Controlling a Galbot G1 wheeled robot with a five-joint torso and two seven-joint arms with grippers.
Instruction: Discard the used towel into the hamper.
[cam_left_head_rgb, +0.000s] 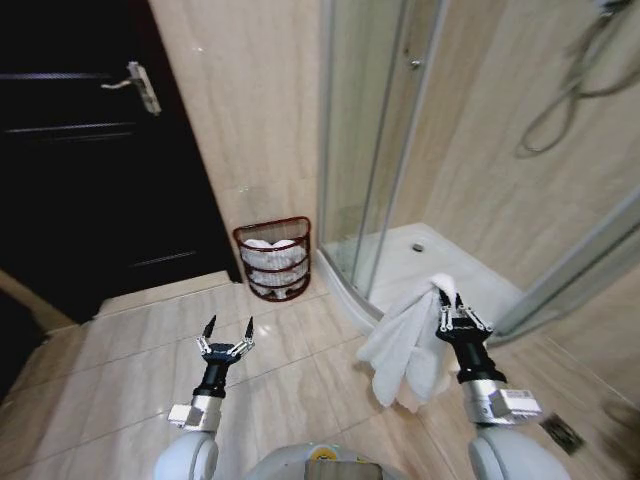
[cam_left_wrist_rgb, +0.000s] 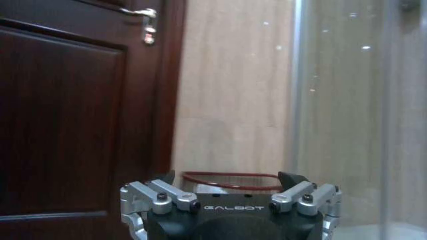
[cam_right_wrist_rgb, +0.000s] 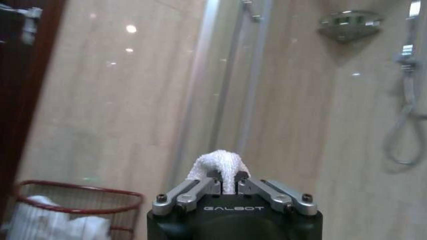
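A white towel (cam_left_head_rgb: 405, 345) hangs from my right gripper (cam_left_head_rgb: 449, 303), which is shut on its top fold; the cloth drapes down to the left of the arm, over the floor in front of the shower. In the right wrist view the towel (cam_right_wrist_rgb: 218, 166) bulges out above the closed fingers (cam_right_wrist_rgb: 200, 188). The hamper (cam_left_head_rgb: 274, 258), a dark red wire basket with white cloth inside, stands against the wall between the door and the shower; its rim shows as hamper (cam_left_wrist_rgb: 230, 180) and hamper (cam_right_wrist_rgb: 73, 207). My left gripper (cam_left_head_rgb: 228, 331) is open and empty, well above the floor tiles.
A dark wooden door (cam_left_head_rgb: 90, 160) with a metal handle (cam_left_head_rgb: 142, 88) fills the left. A glass shower enclosure (cam_left_head_rgb: 380, 140) with a raised white tray (cam_left_head_rgb: 430, 262) lies on the right, a hose (cam_left_head_rgb: 570, 90) on its wall. Open beige floor tiles (cam_left_head_rgb: 130, 370) lead to the hamper.
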